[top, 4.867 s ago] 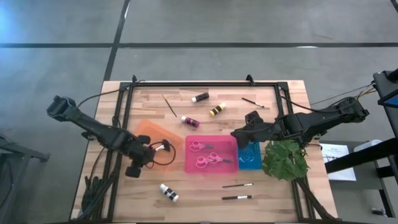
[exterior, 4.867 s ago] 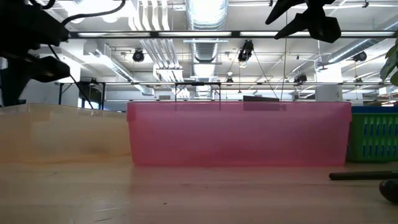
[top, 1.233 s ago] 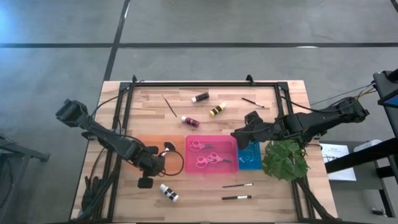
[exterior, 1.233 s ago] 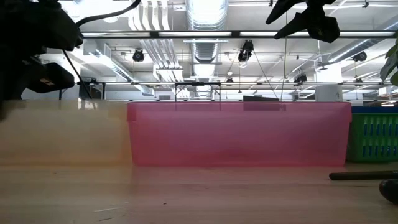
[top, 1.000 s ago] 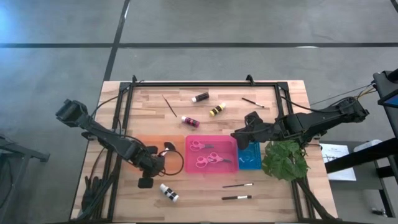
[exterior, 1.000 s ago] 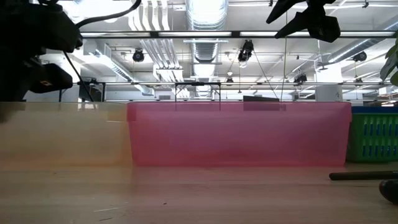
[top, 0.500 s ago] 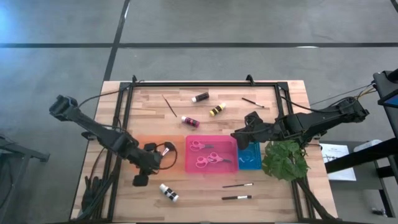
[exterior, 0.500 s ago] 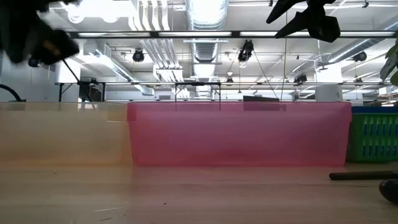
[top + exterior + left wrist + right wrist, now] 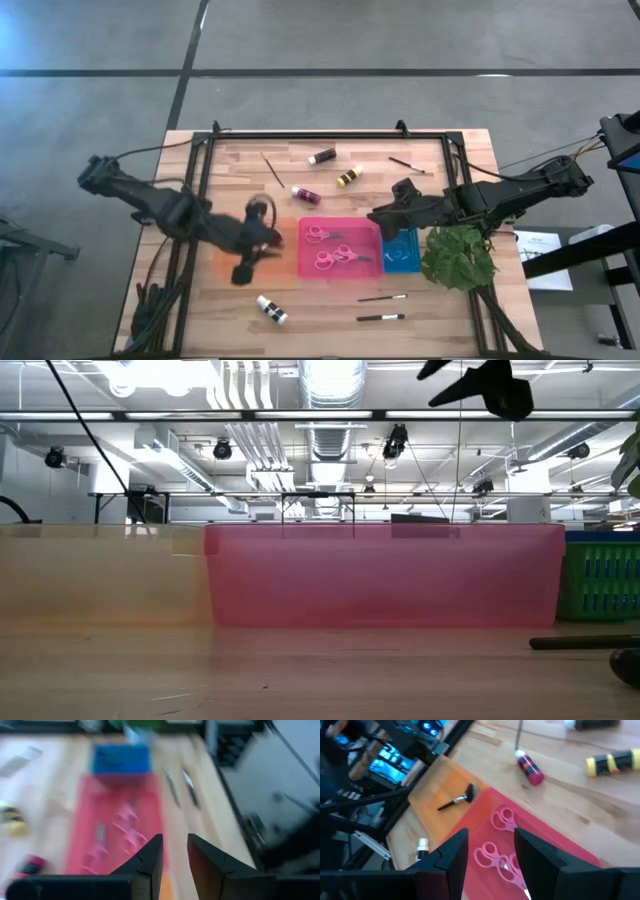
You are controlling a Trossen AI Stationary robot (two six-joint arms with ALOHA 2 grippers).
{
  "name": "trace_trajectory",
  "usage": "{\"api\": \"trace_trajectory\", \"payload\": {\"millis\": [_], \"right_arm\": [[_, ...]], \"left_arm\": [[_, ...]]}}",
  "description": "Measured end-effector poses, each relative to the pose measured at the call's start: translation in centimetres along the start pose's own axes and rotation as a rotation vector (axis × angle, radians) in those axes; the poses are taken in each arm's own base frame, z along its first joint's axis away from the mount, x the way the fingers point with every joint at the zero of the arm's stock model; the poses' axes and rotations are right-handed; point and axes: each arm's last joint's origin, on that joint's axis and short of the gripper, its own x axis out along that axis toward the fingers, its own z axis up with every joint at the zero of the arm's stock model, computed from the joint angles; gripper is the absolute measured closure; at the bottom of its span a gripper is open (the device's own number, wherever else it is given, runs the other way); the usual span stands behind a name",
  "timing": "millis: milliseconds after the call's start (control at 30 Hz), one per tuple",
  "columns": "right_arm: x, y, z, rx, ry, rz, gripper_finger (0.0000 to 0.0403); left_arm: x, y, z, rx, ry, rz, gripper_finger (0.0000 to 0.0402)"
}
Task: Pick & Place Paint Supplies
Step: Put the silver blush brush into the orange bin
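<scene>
My left gripper (image 9: 272,240) hangs open above the orange tray (image 9: 285,262), slanting toward the pink tray (image 9: 340,270); its fingers (image 9: 174,840) have nothing between them. A dark-handled brush (image 9: 456,799) lies flat in the orange tray. Three pink-handled scissors (image 9: 322,235) (image 9: 340,257) lie in the pink tray. My right gripper (image 9: 375,215) waits open above the pink tray's far right corner, empty (image 9: 491,835). Pink (image 9: 306,195), yellow (image 9: 348,177) and black (image 9: 322,156) bottles lie on the far half of the table, a white bottle (image 9: 271,309) near the front.
Thin brushes lie loose at the far left (image 9: 272,168), far right (image 9: 407,163) and near the front edge (image 9: 383,297) (image 9: 381,317). A blue tray (image 9: 402,250) sits right of the pink one, a green leafy plant (image 9: 458,255) beside it. A black frame (image 9: 330,135) edges the table.
My left gripper has risen from low over the near side of the orange tray, swung toward the table's far right, and tipped from pointing down to slanting forward. In the low view its dark shape has climbed out of the picture.
</scene>
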Motion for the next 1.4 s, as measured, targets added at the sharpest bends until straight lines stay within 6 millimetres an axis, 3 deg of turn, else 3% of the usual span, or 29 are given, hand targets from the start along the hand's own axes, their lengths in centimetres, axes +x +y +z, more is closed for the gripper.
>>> {"api": "trace_trajectory", "payload": {"millis": [200,300,567,667,767,933,1100,1267,1400], "right_arm": [[-0.2,0.5,0.3,-0.021,0.006,0.046,0.0246],[-0.5,0.9,-0.3,-0.068,0.143,0.135,0.0246],[-3.7,3.1,-5.6,-0.073,0.652,0.39,0.0246],[-5.2,3.6,-8.1,-0.053,0.771,0.378,0.0246],[-5.4,3.2,-10.2,-0.03,0.896,0.26,0.0246],[-3.0,3.4,-11.7,0.023,1.003,0.138,0.0246],[0.6,4.6,-11.6,-0.001,1.069,0.097,0.0246],[3.7,6.2,-11.4,-0.199,1.111,0.05,0.0246],[5.2,7.7,-12.6,-0.391,1.18,0.008,0.0246]], "left_arm": [[-0.5,4.3,2.1,-0.216,-0.068,0.137,0.0302],[-0.4,5.1,2.2,-0.144,-0.056,0.134,0.0302],[-0.3,5.2,1.8,-0.056,-0.019,0.16,0.0302],[-0.3,5.2,1.7,-0.018,-0.005,0.163,0.0302],[-0.3,5.3,1.6,0.012,0.0,0.187,0.0302],[-0.3,5.6,1.6,0.051,0.004,0.202,0.0302],[-0.3,5.7,1.7,0.05,0.004,0.207,0.0302],[-0.3,5.7,1.6,0.048,0.007,0.202,0.0302],[-0.3,5.7,1.6,0.048,0.015,0.204,0.0302]]}}
